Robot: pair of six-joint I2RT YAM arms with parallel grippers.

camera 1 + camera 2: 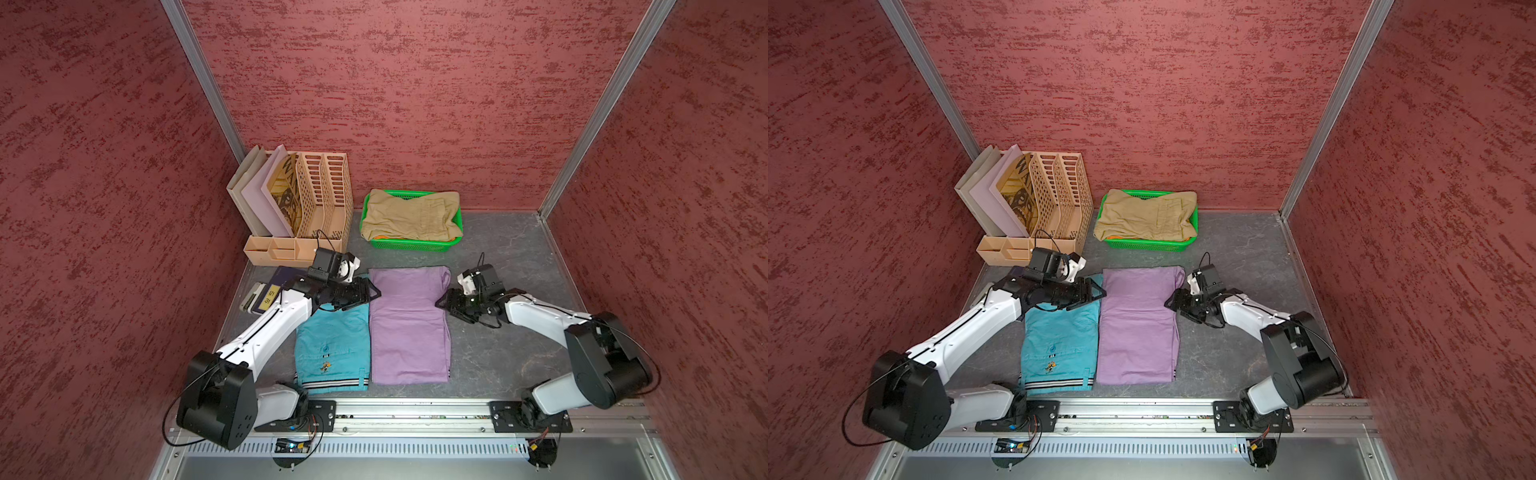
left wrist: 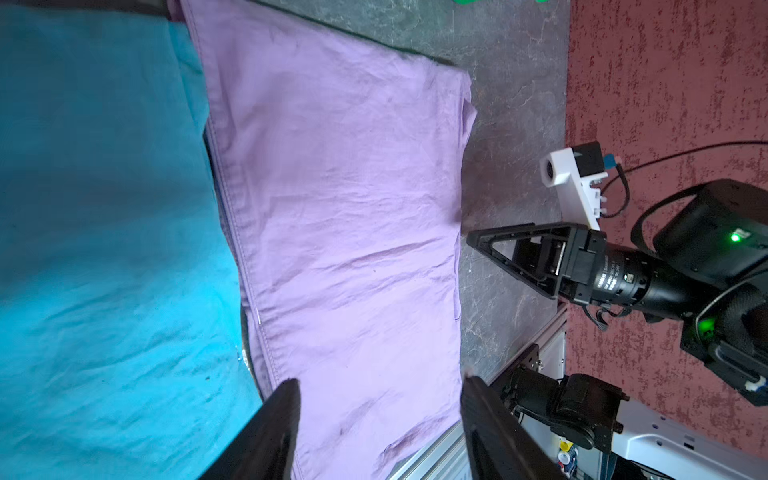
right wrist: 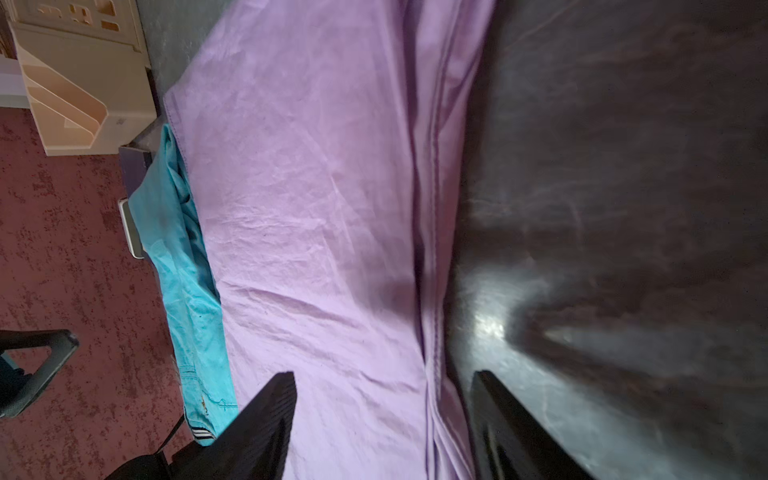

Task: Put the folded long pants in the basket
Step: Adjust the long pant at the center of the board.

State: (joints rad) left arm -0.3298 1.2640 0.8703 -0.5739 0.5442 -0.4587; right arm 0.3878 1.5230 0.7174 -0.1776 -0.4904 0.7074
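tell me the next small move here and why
Probably lower both open jaws onto the lilac pants and close: they flank its two side edges, it lies flat on the table, and the khaki pair already lies in the basket.

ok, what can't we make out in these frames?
Under the khaki pants in the green basket: both top views show only an orange sliver; khaki covers the rest.
Far end of the teal pants: the left pincer covers it in both top views.
Dark book beside the file rack: left arm hides part; its label is too small.
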